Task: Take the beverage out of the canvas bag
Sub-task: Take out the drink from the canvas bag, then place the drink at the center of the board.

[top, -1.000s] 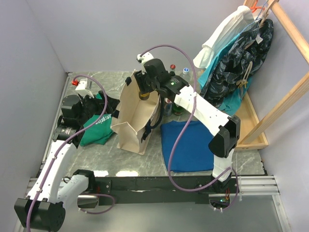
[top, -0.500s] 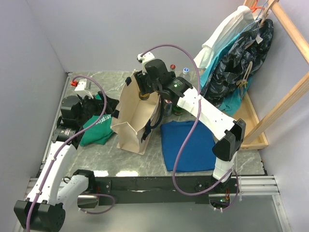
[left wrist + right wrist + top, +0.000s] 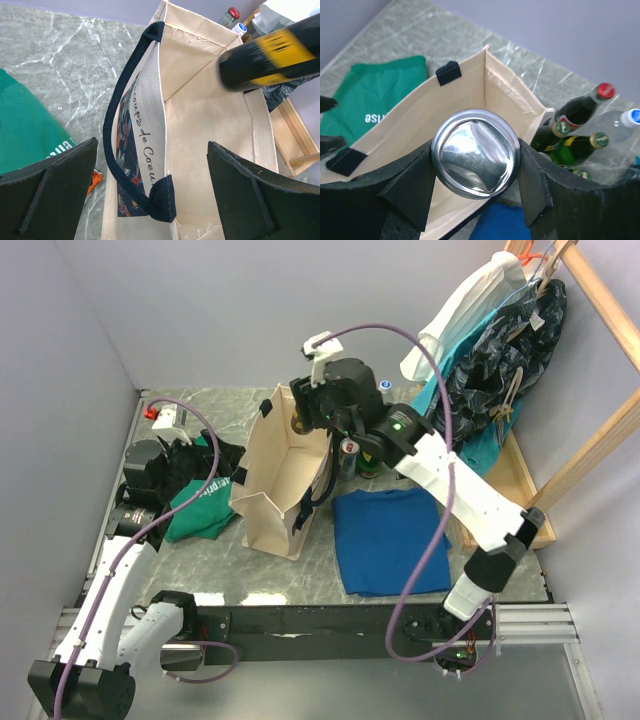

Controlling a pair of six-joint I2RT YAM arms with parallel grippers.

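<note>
right claw (image 3: 475, 171): gripping the beverage can (image 3: 270, 57)
beverage can: above the canvas bag (image 3: 275, 480) mouth, 12 o'clock end
left claw (image 3: 152, 145): wide open, empty, at bag's 9 o'clock
canvas bag: upright on the surface (image 3: 300, 570)

Canvas bag (image 3: 200, 125) is showing matt, woven cream cloth; beverage can (image 3: 476, 152) base is gleaming mirror-bright metal; table (image 3: 60, 55) is looking smooth, marbled stone.

Both arms wear white shells with black joints: the left arm (image 3: 105, 585) at 8 o'clock, the right arm (image 3: 450, 485) at 3 o'clock. A purple cable (image 3: 372, 327) loops along each (a small green light (image 3: 397, 423) glows on the right one). The left fingers (image 3: 250, 200) are matte black and blocky.
</note>
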